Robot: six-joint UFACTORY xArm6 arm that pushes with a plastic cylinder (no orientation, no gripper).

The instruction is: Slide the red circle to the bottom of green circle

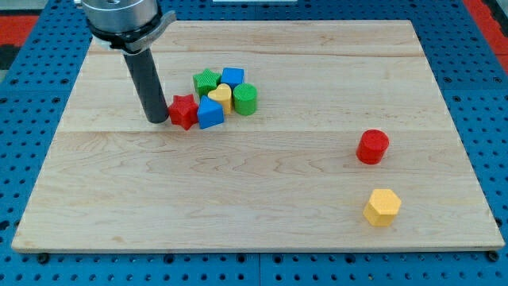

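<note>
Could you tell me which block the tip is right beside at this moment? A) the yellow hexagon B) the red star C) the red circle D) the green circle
B: my tip stands just left of the red star, at the cluster's left edge, far from the red circle.

Bare board between red circle (372, 147) and green circle (245, 98)

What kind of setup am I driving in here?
Probably a lab tabletop rig: a wooden board on a blue perforated base, with small coloured blocks such as the red circle. My tip sits beside the red star.
</note>
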